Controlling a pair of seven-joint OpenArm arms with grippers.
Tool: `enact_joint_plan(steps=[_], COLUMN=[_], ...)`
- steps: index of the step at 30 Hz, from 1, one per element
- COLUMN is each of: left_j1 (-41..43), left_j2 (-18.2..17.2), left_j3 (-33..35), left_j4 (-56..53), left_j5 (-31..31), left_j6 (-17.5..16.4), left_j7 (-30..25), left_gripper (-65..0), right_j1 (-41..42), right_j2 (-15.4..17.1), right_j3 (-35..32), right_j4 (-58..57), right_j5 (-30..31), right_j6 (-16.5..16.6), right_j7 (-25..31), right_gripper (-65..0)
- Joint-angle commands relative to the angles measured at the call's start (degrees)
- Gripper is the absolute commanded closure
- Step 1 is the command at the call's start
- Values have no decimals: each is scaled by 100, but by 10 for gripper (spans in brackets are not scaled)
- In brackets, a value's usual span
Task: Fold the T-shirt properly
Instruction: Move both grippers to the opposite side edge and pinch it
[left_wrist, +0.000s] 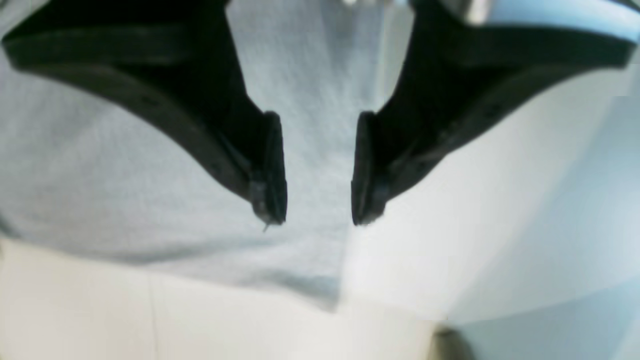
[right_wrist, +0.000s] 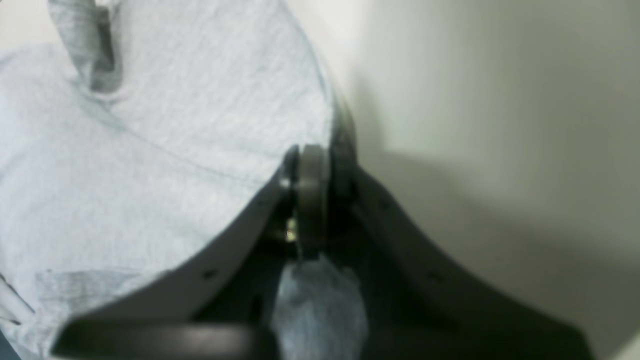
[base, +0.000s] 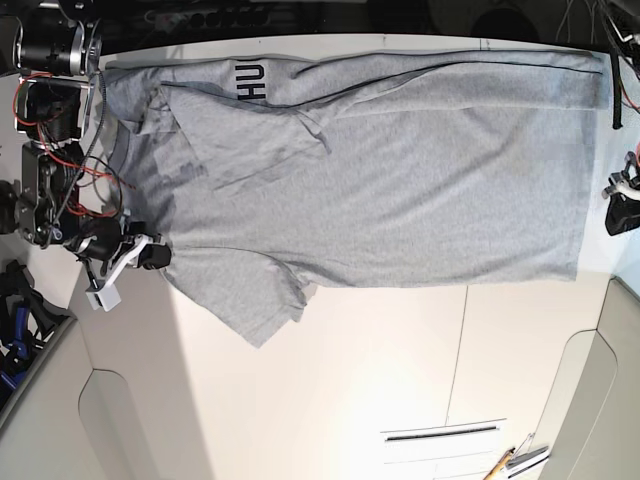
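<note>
The heather-grey T-shirt (base: 400, 170) lies spread across the white table, collar end to the left and hem to the right, with black lettering (base: 248, 78) showing on a folded-over part at the top. My right gripper (base: 155, 255) is at the shirt's left shoulder edge. In the right wrist view it (right_wrist: 312, 165) is shut on a pinch of grey fabric (right_wrist: 315, 300). My left gripper (base: 618, 205) hovers at the hem's right edge. In the left wrist view it (left_wrist: 317, 220) stands open over the shirt's edge (left_wrist: 125, 165), nothing between its fingers.
Bare white table (base: 350, 380) stretches below the shirt, with a slot (base: 440, 435) and small tools (base: 510, 462) near the bottom right. Arm hardware and red cables (base: 50, 150) crowd the left edge. Blue items (base: 15, 330) sit off the table at lower left.
</note>
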Motion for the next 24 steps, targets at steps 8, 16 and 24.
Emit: enact_joint_plan(steps=[8, 16, 24], left_j1=[-1849, -2979, -3235], left_j2=[-728, -540, -341], left_j3=[754, 1867, 2181], left_j4=[-3032, -4494, -4522], left_j5=[63, 68, 304], left_j6=[-24, -24, -22], left_j7=[-772, -885, -1036], left_gripper=[-383, -383, -381], right_j1=[28, 26, 24], right_j2=[50, 48, 50], right_j3=[-11, -11, -11], right_j4=[15, 15, 15], right_j5=[-260, -260, -262], right_j6=[-70, -70, -72], right_j7=[-275, -275, -278], right_gripper=[0, 0, 0])
